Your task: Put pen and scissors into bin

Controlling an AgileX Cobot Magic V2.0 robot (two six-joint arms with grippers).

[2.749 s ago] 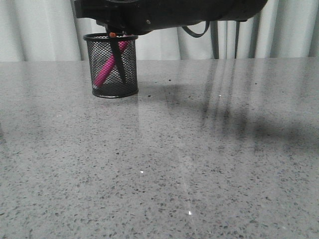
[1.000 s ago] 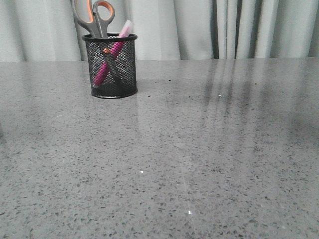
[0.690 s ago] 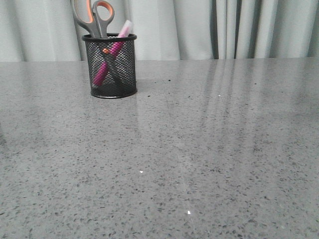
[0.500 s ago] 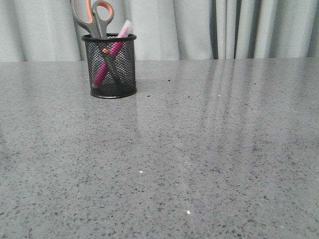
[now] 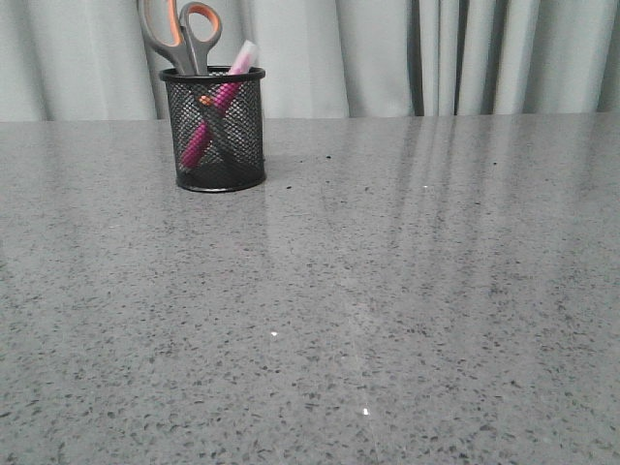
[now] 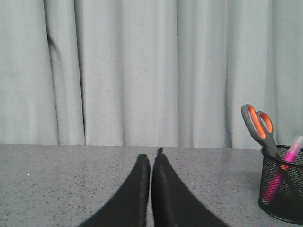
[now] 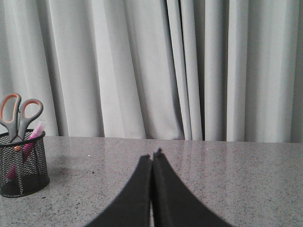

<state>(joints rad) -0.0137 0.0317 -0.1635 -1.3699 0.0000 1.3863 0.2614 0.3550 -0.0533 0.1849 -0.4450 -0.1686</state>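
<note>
since the earliest frame, when a dark arm was filling the space above the bin (image 5: 214,129), that arm has been withdrawn from the front view, and the scissors (image 5: 180,34) have been left in the bin. over the last second nothing is being seen to shift. the bin is being seen upright on the grey speckled worktop (image 5: 387,310), at the far left, before pale curtains (image 5: 407,53). the scissors are standing blades down inside it, handles above the rim. the pen (image 5: 218,102) is leaning inside it, crossing the blades, cap above the rim. the left gripper (image 6: 151,158) is being held with its jaws pressed together, empty, well apart from the bin. the right gripper (image 7: 152,158) is being held likewise closed and empty, well apart from the bin.
</note>
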